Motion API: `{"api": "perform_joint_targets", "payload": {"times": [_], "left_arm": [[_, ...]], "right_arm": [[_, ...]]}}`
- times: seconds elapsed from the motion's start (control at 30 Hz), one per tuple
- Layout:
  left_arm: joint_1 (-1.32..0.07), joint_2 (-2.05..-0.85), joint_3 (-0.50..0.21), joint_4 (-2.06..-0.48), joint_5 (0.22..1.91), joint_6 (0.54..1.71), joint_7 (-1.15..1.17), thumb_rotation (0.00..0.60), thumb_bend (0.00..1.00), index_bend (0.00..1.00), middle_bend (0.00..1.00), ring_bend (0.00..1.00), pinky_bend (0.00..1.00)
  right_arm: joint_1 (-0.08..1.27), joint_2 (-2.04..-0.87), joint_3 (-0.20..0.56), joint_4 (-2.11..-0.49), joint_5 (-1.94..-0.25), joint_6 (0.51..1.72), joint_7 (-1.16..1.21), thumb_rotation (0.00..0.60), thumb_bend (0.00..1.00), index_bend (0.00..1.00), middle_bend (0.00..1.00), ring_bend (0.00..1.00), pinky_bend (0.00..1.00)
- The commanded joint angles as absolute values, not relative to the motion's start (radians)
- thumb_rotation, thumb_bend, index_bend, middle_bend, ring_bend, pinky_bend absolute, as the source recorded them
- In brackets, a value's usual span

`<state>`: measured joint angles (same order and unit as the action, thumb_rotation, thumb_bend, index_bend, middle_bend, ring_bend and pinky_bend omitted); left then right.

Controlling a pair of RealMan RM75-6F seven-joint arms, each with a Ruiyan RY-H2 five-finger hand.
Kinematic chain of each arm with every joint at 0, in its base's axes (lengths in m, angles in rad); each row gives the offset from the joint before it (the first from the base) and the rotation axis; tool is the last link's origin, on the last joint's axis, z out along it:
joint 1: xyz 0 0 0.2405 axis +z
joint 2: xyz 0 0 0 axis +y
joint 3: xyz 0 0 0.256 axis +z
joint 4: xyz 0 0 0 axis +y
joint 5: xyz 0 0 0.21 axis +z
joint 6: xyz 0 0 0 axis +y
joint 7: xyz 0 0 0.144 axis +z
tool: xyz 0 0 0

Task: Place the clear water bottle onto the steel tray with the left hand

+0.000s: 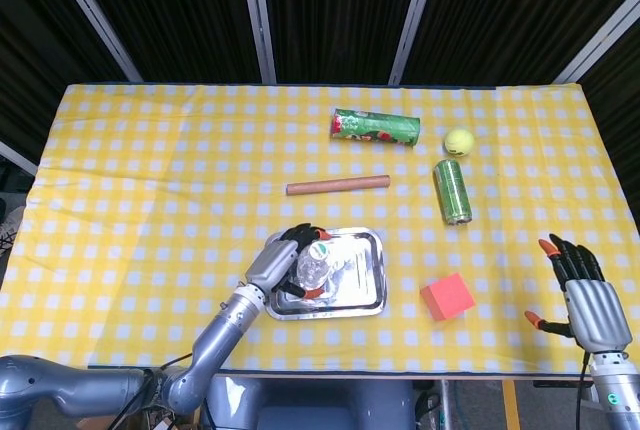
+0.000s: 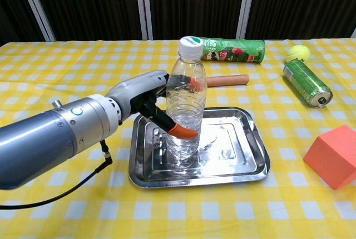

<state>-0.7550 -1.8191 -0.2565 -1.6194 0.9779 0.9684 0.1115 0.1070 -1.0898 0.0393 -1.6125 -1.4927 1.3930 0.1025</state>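
Chest view gives me the clearest look: my left hand (image 2: 158, 103) is opened around the clear water bottle (image 2: 186, 103), letting it go, its thumb crossing the front of the bottle low down and the orange fingertips (image 2: 193, 84) showing through the plastic from behind. The bottle stands nearly upright, leaning slightly to the right, with its base down on the steel tray (image 2: 245, 164), toward the tray's left half. Its white cap with a green top (image 2: 191, 43) is at the top.

From the head view I see the same from above: the left hand (image 1: 283, 261) is open around the bottle (image 1: 313, 263) on the left part of the tray (image 1: 368, 268).

My right hand (image 1: 586, 293) sits at the far right edge of the table, well apart from everything, fingers spread and holding nothing.

On the yellow checked tablecloth (image 1: 170, 180), a red block (image 1: 447, 296) lies just to the right of the tray. Further back a brown wooden rod (image 1: 337, 186) lies flat, and behind it a green chip tube (image 1: 375, 128) lies on its side. A tennis ball (image 1: 458, 141) sits to the right of the tube, and a green can (image 1: 452, 191) lies on its side near the ball.
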Motion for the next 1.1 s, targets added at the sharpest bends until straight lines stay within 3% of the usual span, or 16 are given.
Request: {"api": "perform_joint_targets", "payload": {"times": [0.03,0.17,0.3,0.47,0.57,0.67,0.9,1.1], "left_arm": [[-0.742,-1.795,-0.256,-1.651,0.986,0.964,0.086,0.600,0.18,0.12,0.06,0.00,0.00],[-0.709,-1.729,-0.244,-1.731,1.022,0.972,0.045,0.600,0.16,0.08,0.06,0.00,0.00],[-0.621,-1.581,-0.204,-1.872,1.123,1.058,0.013,0.600,0.17,0.11,0.12,0.00,0.00],[-0.415,-1.408,-0.111,-1.877,1.359,1.437,0.154,0.600,0.20,0.17,0.17,0.00,0.00],[-0.323,-1.354,-0.076,-1.787,1.451,1.610,0.246,0.600,0.20,0.20,0.15,0.00,0.00],[-0.254,-1.304,-0.063,-1.727,1.477,1.707,0.261,0.600,0.20,0.20,0.14,0.00,0.00],[-0.169,-1.242,-0.043,-1.654,1.476,1.770,0.260,0.600,0.20,0.20,0.12,0.00,0.00],[-0.159,-1.216,-0.039,-1.641,1.413,1.671,0.186,0.600,0.20,0.20,0.12,0.00,0.00]], "right_arm": [[0.107,-1.088,0.040,-1.615,-1.493,1.395,0.100,0.600,0.18,0.00,0.02,0.00,0.00],[0.106,-1.088,0.040,-1.616,-1.494,1.399,0.101,0.600,0.18,0.00,0.02,0.00,0.00],[0.104,-1.086,0.039,-1.615,-1.499,1.403,0.108,0.600,0.18,0.00,0.02,0.00,0.00],[0.099,-1.084,0.044,-1.611,-1.502,1.422,0.115,0.600,0.18,0.00,0.02,0.00,0.00],[0.096,-1.087,0.051,-1.600,-1.497,1.433,0.097,0.600,0.18,0.00,0.02,0.00,0.00],[0.093,-1.095,0.061,-1.588,-1.491,1.450,0.078,0.600,0.18,0.00,0.02,0.00,0.00],[0.089,-1.117,0.079,-1.554,-1.480,1.480,0.025,0.600,0.18,0.00,0.02,0.00,0.00],[0.096,-1.134,0.079,-1.558,-1.475,1.466,-0.014,0.600,0.18,0.00,0.02,0.00,0.00]]}}
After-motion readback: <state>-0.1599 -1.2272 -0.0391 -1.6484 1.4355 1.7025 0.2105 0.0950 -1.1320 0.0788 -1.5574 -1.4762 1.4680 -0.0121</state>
